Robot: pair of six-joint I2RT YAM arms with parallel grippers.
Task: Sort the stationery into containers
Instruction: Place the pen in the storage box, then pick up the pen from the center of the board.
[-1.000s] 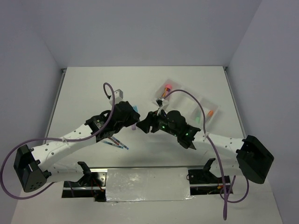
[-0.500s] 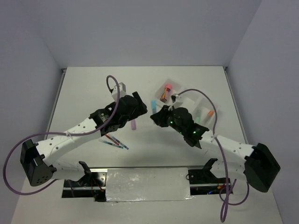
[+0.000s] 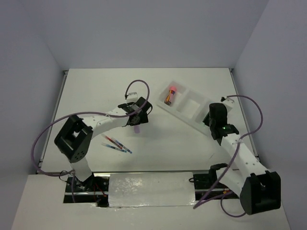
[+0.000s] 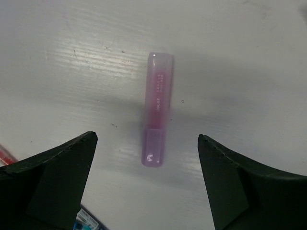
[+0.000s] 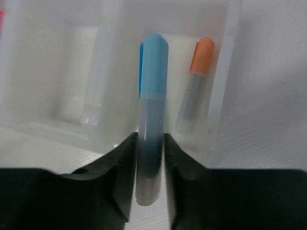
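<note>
The purple marker [image 4: 157, 110] lies flat on the table, and my left gripper [image 4: 146, 140] hangs open above its near end without touching it. From above the purple marker [image 3: 137, 128] shows just past the left gripper [image 3: 138, 120]. My right gripper [image 5: 149, 139] is shut on the blue marker [image 5: 153, 96], holding it over the right compartment of the white tray [image 5: 57, 129], where an orange marker [image 5: 196, 81] lies. In the top view the right gripper [image 3: 210, 118] covers that end of the tray [image 3: 192, 106]. The pink-capped orange piece [image 3: 170, 95] sits in the left compartment.
Thin red and blue pens [image 3: 116, 143] lie on the table near the left arm, and their ends show in the corner of the left wrist view [image 4: 86, 220]. The left arm's purple cable [image 3: 136, 84] loops over the table behind the wrist.
The blue marker passed from the left gripper to the right, which carried it right to the tray's end compartment. The left gripper opened wide and settled over the purple marker.
</note>
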